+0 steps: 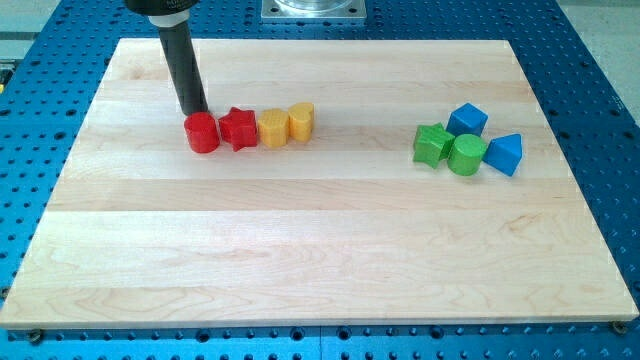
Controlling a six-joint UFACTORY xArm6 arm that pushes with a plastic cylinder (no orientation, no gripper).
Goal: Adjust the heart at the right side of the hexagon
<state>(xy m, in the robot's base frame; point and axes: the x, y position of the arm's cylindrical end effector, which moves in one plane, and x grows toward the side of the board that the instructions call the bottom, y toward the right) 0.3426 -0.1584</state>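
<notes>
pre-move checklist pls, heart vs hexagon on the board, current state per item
1. My tip in view: ok. It sits just behind the red cylinder at the row's left end, at or very near contact.
2. Yellow heart located: ok, right end of the row.
3. Yellow hexagon located: ok, directly left of the heart, touching it.
4. Heart already right of hexagon: ok, though it sits slightly higher in the view, not aligned.
5. Clear path from tip to heart: not ok. The red cylinder, red star and hexagon lie between along the row.
6. Green and blue cluster out of the way: ok, far to the view's right.
</notes>
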